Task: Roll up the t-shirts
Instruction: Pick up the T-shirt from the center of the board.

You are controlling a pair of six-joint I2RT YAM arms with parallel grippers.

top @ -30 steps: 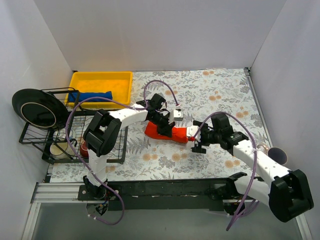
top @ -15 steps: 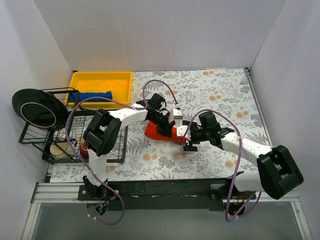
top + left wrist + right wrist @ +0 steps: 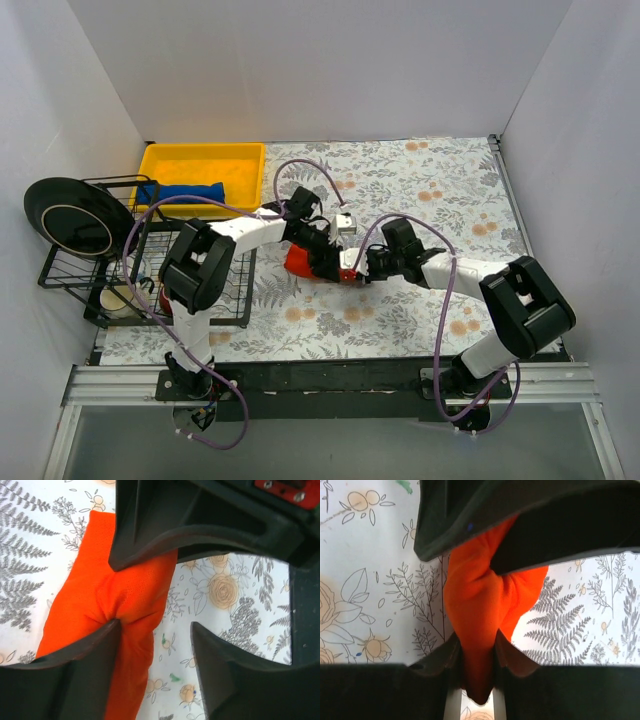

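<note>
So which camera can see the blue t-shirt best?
The top external view. There the blue t-shirt lies as a long bundle in the yellow bin, in plain sight. Neither wrist view shows it. They only see the orange-red t-shirt on the floral table cover.

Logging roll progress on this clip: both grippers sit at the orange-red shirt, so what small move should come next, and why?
Probably close the left gripper on the orange-red t-shirt. Its fingers stand apart, only one pressing the cloth, while the right gripper pinches the bunched end. A second hold would likely keep the roll from loosening.
</note>
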